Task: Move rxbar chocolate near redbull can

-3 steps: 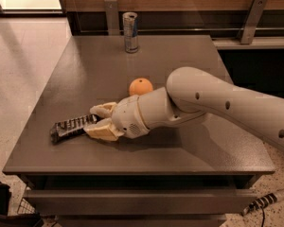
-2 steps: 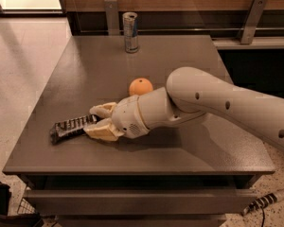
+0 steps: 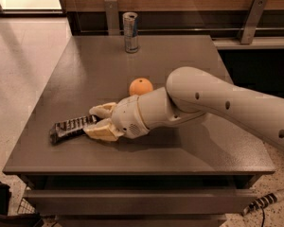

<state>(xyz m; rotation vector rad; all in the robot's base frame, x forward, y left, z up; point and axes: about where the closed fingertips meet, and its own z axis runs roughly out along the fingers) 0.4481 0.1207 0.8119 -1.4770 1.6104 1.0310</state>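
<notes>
The rxbar chocolate, a flat black shiny bar with pale lettering, lies on the grey table near its front left. My gripper is down at table level at the bar's right end, with one finger on each side, shut on the bar. The bar rests on the table surface. The redbull can, slim and silver-blue, stands upright at the table's far edge, well away from the bar and the gripper.
A round orange fruit sits mid-table just behind my wrist. My pale arm stretches in from the right across the table. Metal brackets and a wooden wall run behind the table. A drawer front lies below the front edge.
</notes>
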